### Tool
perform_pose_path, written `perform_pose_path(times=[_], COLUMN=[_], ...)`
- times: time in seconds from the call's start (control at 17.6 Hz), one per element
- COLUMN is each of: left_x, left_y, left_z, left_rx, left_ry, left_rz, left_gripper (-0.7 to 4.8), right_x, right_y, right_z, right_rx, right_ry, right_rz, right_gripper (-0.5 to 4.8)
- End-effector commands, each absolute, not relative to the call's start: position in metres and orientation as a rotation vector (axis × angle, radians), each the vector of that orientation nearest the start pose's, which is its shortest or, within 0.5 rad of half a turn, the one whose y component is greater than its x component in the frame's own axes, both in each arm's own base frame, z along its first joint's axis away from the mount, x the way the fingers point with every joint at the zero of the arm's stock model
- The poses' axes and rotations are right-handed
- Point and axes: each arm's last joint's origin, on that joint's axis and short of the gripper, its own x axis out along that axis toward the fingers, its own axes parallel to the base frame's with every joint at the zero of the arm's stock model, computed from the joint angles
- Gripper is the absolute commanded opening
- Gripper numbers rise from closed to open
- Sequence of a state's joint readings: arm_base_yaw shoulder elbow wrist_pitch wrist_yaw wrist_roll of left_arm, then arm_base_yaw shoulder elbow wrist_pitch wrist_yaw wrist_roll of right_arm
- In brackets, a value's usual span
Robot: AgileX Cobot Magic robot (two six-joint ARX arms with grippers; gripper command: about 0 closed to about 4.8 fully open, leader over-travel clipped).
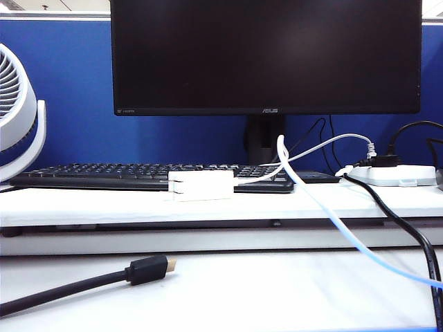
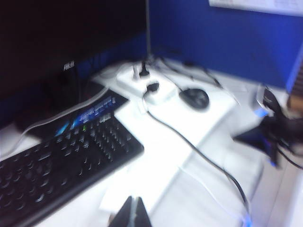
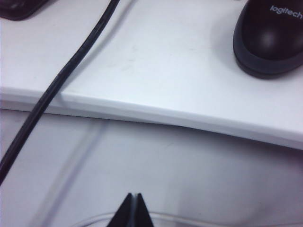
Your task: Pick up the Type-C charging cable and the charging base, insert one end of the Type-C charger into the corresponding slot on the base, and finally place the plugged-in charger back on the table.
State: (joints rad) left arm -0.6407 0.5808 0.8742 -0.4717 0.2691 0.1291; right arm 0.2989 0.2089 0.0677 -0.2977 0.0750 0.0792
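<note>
The charging base (image 1: 201,185) is a small white block on the raised shelf, in front of the keyboard. The thin white Type-C charging cable (image 1: 346,232) loops up beside it and trails down right across the table (image 1: 228,290). I cannot tell whether its end sits in the base, and the slot is hidden. Neither gripper shows in the exterior view. In the blurred left wrist view my left gripper (image 2: 134,202) is shut and empty high above the table. My right gripper (image 3: 133,196) is shut and empty above the lower table, with the white cable (image 3: 164,216) lying under its tips.
A monitor (image 1: 266,55) and keyboard (image 1: 138,174) stand behind the base. At the back right are a white power strip (image 1: 394,174) and a black mouse (image 3: 270,40). A thick black gold-tipped cable (image 1: 149,268) lies front left, another black cable (image 1: 408,228) runs right. A fan (image 1: 17,111) stands at far left.
</note>
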Motion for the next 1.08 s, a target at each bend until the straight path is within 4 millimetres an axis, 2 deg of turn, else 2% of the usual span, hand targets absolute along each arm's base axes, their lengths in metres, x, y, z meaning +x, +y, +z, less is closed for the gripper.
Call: perform_pose_path(times=[0.06, 0.28, 0.46, 0.63, 0.8, 1.08], left_x=[0.106, 0.117, 0.114, 0.107, 0.104, 0.101], left_y=[-0.089, -0.093, -0.078, -0.053, -0.035, -0.017], left_z=[0.318, 0.260, 0.231, 0.200, 0.181, 0.166], left_rx=[0.102, 0.070, 0.054, 0.051, 0.035, 0.027], left_ry=[0.063, 0.175, 0.125, 0.108, 0.075, 0.029], left_rz=[-0.909, -0.817, -0.675, -0.504, -0.377, -0.217], left_gripper=[-0.06, -0.06, -0.06, -0.06, -0.06, -0.06], right_x=[0.097, 0.097, 0.097, 0.097, 0.097, 0.097], right_y=[0.028, 0.028, 0.028, 0.028, 0.028, 0.028], right_z=[0.145, 0.145, 0.145, 0.145, 0.145, 0.145], right_rx=[0.002, 0.002, 0.002, 0.003, 0.002, 0.002], right_ry=[0.425, 0.424, 0.424, 0.425, 0.424, 0.424], right_rz=[0.208, 0.208, 0.207, 0.209, 0.207, 0.207], right_gripper=[-0.06, -0.06, -0.06, -0.06, -0.06, -0.06])
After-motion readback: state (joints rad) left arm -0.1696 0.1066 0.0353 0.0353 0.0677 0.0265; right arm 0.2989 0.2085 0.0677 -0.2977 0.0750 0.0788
